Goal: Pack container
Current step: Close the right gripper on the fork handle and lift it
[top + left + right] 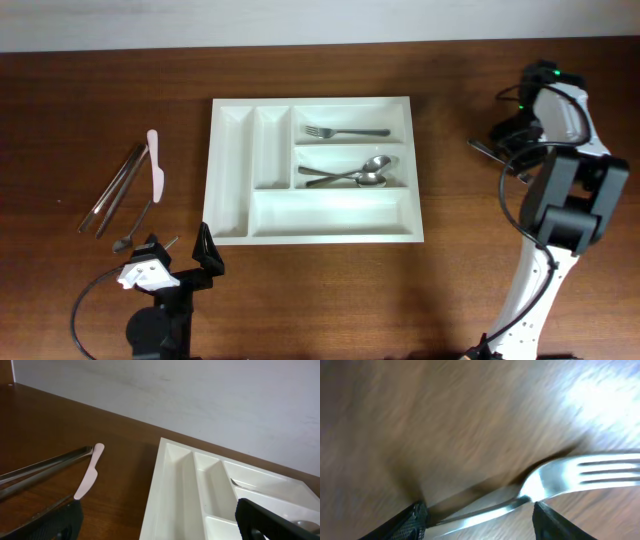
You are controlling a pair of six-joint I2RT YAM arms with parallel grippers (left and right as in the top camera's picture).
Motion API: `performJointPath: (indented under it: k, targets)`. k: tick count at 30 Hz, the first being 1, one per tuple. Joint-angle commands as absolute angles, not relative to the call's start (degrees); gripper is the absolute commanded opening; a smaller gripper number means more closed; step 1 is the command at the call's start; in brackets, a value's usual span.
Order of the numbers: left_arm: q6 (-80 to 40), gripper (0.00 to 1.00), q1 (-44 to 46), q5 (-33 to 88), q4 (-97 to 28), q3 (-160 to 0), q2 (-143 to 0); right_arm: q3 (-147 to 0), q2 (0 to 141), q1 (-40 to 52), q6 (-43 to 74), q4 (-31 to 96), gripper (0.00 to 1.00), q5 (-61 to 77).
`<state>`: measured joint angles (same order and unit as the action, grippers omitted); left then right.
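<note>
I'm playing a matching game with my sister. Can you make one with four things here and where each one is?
Things:
1. pink knife
2. two spoons
3. packed fork
4. loose fork

Places:
A. middle long compartment
B. on the table, right of the container
C. top long compartment
D. on the table, left of the container

Pairs: 1-D, 2-A, 3-C, 4-B

Dark brown wooden table point(90, 90), plain pale wall point(300, 20) behind, bright sheen on wood.
</note>
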<state>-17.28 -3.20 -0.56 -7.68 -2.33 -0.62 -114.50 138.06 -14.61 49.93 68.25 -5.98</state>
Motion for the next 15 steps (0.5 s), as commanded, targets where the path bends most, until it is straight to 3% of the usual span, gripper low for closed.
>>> performJointPath:
  k: [1, 15]
  targets:
    - [-16.2, 0.99, -3.5, 0.3, -7.6, -1.9, -0.3, -112.4, 139.3, -11.9, 49.5, 67.8, 0.7, -4.5]
    - [-16.2, 0.99, -3.5, 0.3, -7.6, -1.9, -0.3, -109.4, 139.3, -11.0, 49.5, 68.5, 0.74, -6.1]
